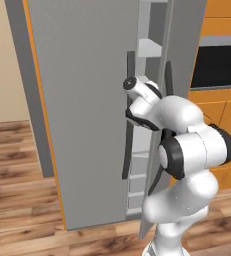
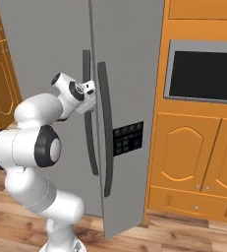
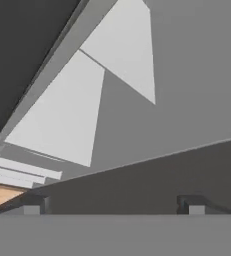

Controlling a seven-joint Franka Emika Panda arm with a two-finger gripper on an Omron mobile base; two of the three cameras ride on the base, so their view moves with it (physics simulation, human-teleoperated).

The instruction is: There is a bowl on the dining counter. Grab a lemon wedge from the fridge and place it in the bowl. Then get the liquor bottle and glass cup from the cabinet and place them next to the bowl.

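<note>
The gripper [image 3: 112,205] has its two finger tips [image 3: 33,207] wide apart, with nothing between them. It looks into the narrow gap between the two fridge doors, where pale shelves [image 3: 67,120] show inside. In the right base view the hand [image 2: 88,96] is just beside the left door handle [image 2: 89,113], close to the right handle [image 2: 105,128]; I cannot tell if it touches either.

The right door [image 1: 82,110] stands partly open, and inner shelves [image 1: 149,47] are visible in the gap. The fridge [image 2: 129,64] is grey, with a dark panel [image 2: 127,138] on the right door.

To the right are orange cabinets [image 2: 193,152] and a dark oven window [image 2: 203,76]. The floor [image 1: 17,160] is wood.

The lemon wedge is inside the fridge or hidden; I cannot see it.
</note>
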